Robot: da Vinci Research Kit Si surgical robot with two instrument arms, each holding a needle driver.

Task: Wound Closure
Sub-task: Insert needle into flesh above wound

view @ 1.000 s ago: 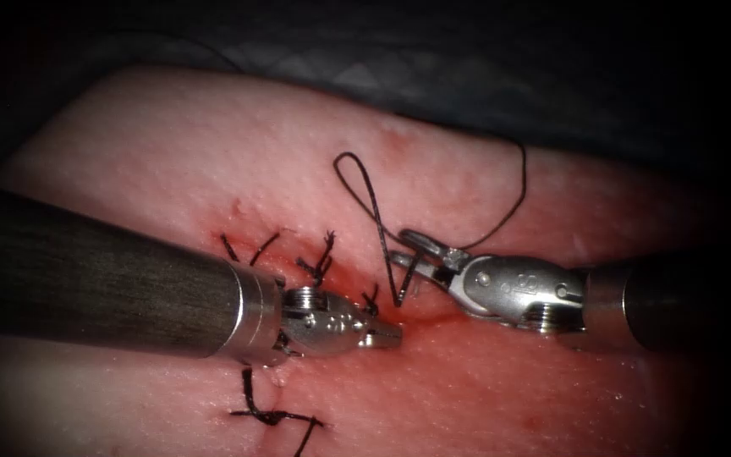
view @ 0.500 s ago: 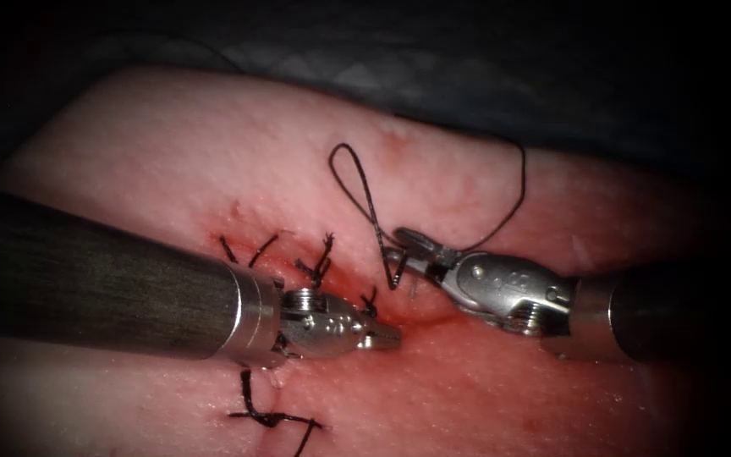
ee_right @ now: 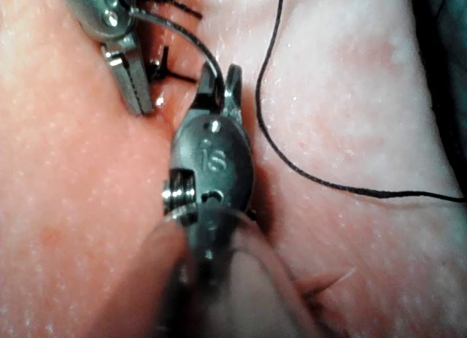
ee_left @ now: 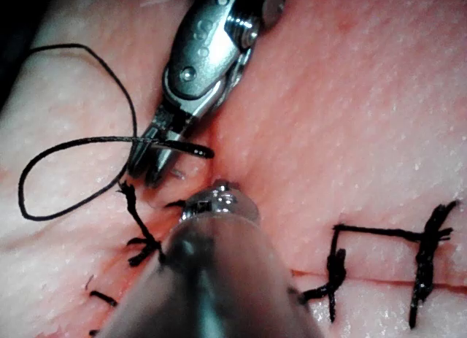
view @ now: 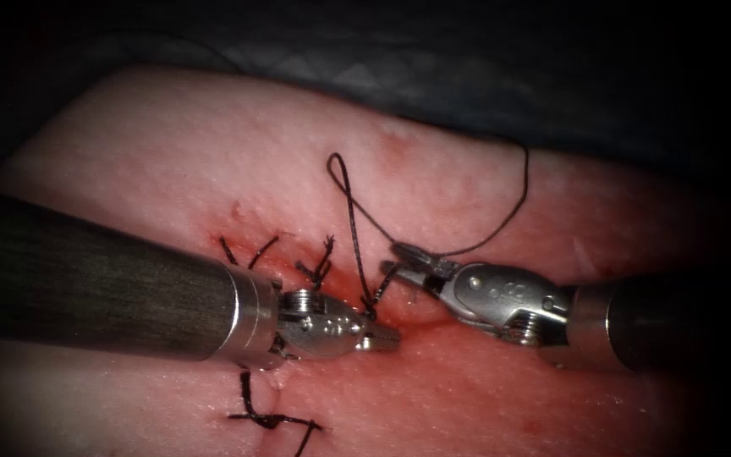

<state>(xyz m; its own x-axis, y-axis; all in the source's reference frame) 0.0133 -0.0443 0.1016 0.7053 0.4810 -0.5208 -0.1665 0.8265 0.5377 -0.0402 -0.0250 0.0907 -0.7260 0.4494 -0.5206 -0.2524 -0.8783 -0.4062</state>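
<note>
Two tools meet over the tissue [view: 171, 152] at the cut — your left tool [view: 380, 339] sits with jaws closed, empty. Your right tool [view: 405, 262] grips the thread, just right of the cut; thread [view: 501, 220] loops behind — tied stitches [view: 268, 416] nearby.

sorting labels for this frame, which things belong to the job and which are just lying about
In the job:
right tool, shut on the thread
thread
left tool, shut, holding nothing

Lying about:
cut ends
red fluid
</note>
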